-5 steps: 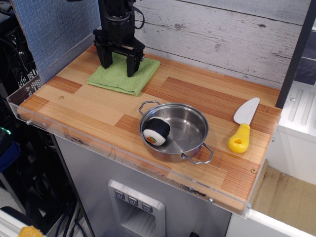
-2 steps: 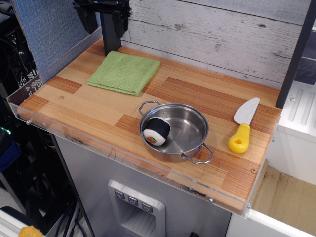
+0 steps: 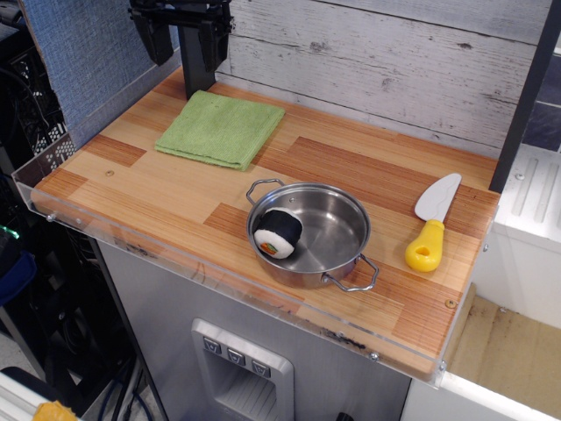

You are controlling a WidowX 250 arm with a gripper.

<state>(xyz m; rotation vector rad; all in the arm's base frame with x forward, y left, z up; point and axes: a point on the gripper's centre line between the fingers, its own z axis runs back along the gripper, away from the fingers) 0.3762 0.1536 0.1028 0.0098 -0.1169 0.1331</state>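
Note:
My black gripper [image 3: 185, 37] hangs open and empty at the top left, high above the back edge of the wooden counter [image 3: 158, 189]. Its two fingers [image 3: 159, 39] stand apart with nothing between them. Nearest below it lies a folded green cloth [image 3: 219, 129], flat and untouched. Toward the front a steel pot [image 3: 329, 230] with two wire handles holds a black-and-white sushi roll toy [image 3: 278, 233] against its left wall.
A toy knife [image 3: 429, 226] with a yellow handle and white blade lies at the right edge. A clear acrylic lip [image 3: 131, 250] runs along the front and left edges. A grey plank wall [image 3: 377, 61] closes the back; a black post [image 3: 526, 96] stands at the right.
The gripper has lifted off the green cloth, where it stood a second ago, and risen to the top of the frame. The cloth, pot and knife have not moved.

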